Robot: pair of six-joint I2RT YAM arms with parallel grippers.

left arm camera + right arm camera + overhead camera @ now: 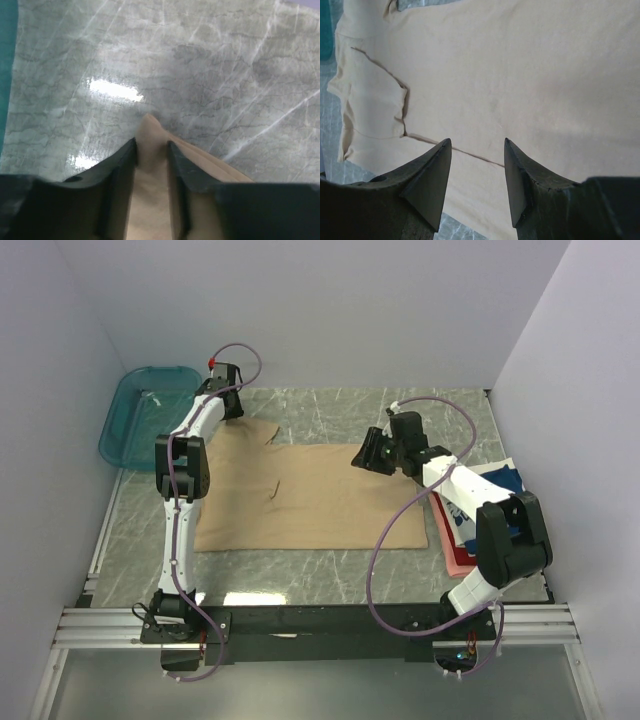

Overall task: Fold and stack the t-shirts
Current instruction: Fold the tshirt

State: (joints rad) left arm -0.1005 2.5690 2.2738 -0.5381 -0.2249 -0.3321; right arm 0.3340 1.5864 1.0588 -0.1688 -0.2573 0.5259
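A plain tan t-shirt (pixel 320 495) lies spread flat in the middle of the table. My left gripper (pixel 232 405) is at its far left corner and is closing on a fold of the tan cloth (pixel 150 127), which sticks out between the fingers (pixel 122 160). My right gripper (pixel 365 455) hovers open and empty over the shirt's far right edge; the tan shirt (pixel 520 75) fills the right wrist view, with a folded sleeve at the left. A pile of navy, white, red and pink shirts (pixel 490 485) lies at the right, partly under the right arm.
A teal plastic basket (pixel 145 415) stands on the far left corner of the grey marble tabletop (pixel 330 410). White walls close in the back and both sides. A metal rail (pixel 320 625) runs along the near edge.
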